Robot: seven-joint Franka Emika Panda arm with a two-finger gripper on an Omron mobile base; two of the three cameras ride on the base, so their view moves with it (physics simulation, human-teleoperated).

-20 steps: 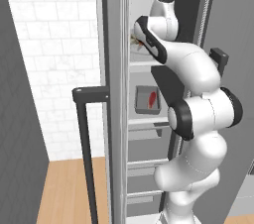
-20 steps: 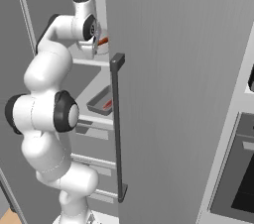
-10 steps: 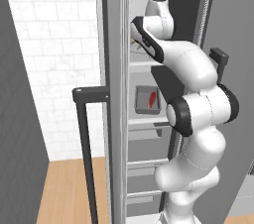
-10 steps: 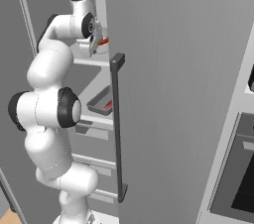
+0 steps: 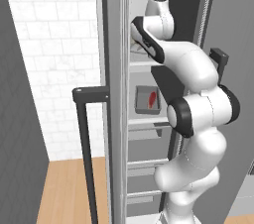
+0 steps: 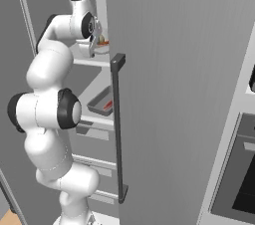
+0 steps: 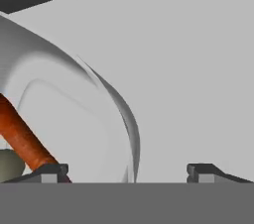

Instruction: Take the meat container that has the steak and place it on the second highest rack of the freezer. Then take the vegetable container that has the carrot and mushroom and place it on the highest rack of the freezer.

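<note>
Meat container (image 5: 147,100) with steak (image 5: 152,99) on second freezer shelf (image 5: 144,122); vegetable container (image 6: 101,47) on highest rack (image 6: 92,61).

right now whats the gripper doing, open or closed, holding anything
Gripper: open, jaws spread wide with the rim of the vegetable container between them, not closed on it. The carrot lies inside.

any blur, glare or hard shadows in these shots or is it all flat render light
Left base view: flat, even light, no glare; the steak in the meat container is small but sharp. Right base view: soft shading only inside the freezer. Hand view: the carrot looms close and soft-edged, with smooth gradients on the pale tray wall.
</note>
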